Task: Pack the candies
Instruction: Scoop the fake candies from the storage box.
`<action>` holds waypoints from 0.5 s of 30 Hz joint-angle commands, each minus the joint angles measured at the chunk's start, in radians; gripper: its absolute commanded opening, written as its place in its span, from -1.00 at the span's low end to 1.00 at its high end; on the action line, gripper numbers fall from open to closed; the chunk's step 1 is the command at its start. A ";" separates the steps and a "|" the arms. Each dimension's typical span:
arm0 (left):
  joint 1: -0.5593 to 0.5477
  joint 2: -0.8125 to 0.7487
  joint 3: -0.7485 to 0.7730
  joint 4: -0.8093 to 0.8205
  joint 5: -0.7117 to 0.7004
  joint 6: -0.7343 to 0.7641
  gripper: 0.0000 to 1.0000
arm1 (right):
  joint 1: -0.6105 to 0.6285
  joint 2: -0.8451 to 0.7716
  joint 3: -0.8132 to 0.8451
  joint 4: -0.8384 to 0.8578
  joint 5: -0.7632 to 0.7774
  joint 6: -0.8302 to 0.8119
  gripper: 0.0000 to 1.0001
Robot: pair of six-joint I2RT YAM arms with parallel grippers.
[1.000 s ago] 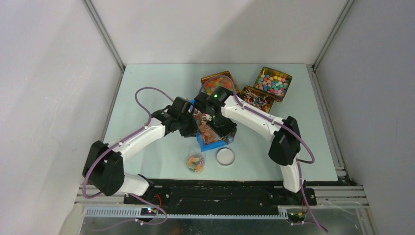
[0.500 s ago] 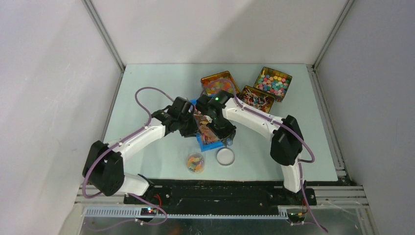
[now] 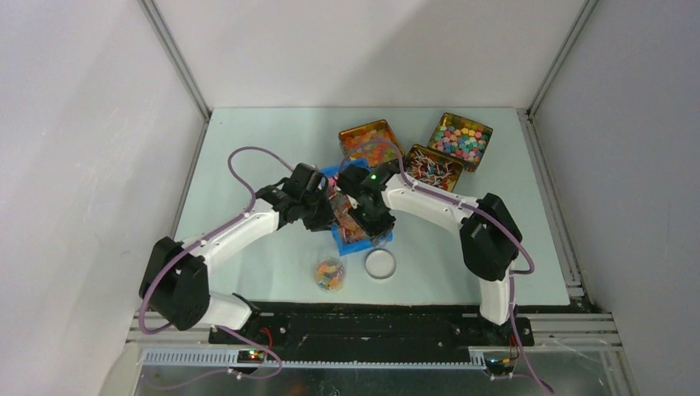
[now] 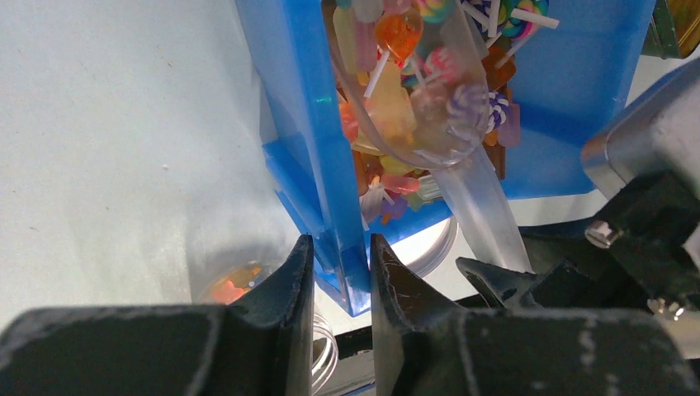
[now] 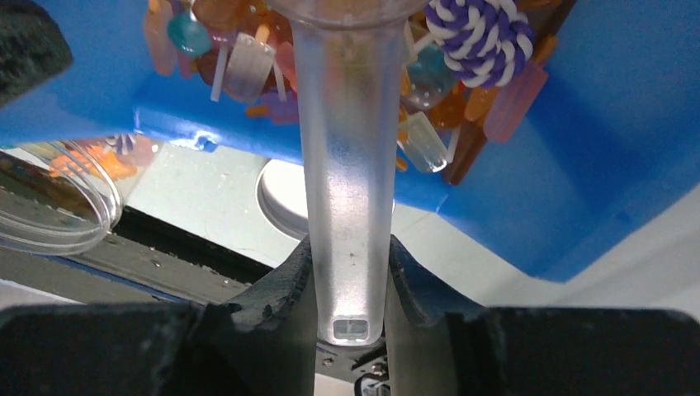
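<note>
A blue bin (image 3: 355, 241) holds many small mixed candies (image 4: 396, 33). My left gripper (image 4: 340, 272) is shut on the bin's left wall (image 4: 305, 124); in the top view it (image 3: 330, 216) is at the bin's left side. My right gripper (image 5: 351, 289) is shut on the handle of a clear plastic scoop (image 5: 347, 165). The scoop's bowl (image 4: 413, 107) lies in the bin, with candies (image 5: 479, 41) showing through it. A clear jar (image 3: 329, 273) holding some candies stands near the bin, open. Its round white lid (image 3: 380, 263) lies beside it.
Three gold tins stand at the back: one with orange and red sweets (image 3: 369, 142), one with striped pieces (image 3: 433, 167), one with pastel round sweets (image 3: 460, 136). The jar (image 5: 58, 206) and lid (image 5: 285, 194) sit just below the bin's near edge.
My right gripper has shifted a little to the near left with the scoop in the bin. The left arm has stayed on the bin's wall.
</note>
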 commanded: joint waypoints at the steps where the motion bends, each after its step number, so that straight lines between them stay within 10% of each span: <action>1: -0.034 0.009 0.015 0.013 0.065 0.002 -0.84 | -0.019 -0.051 -0.026 0.108 0.013 0.001 -1.00; 9: -0.033 0.000 0.024 0.011 0.071 0.000 -0.71 | -0.022 -0.070 -0.063 0.119 0.005 -0.004 -1.00; 15: -0.015 -0.079 -0.004 0.067 0.103 -0.023 -0.05 | -0.021 -0.146 -0.094 0.107 0.000 0.009 -1.00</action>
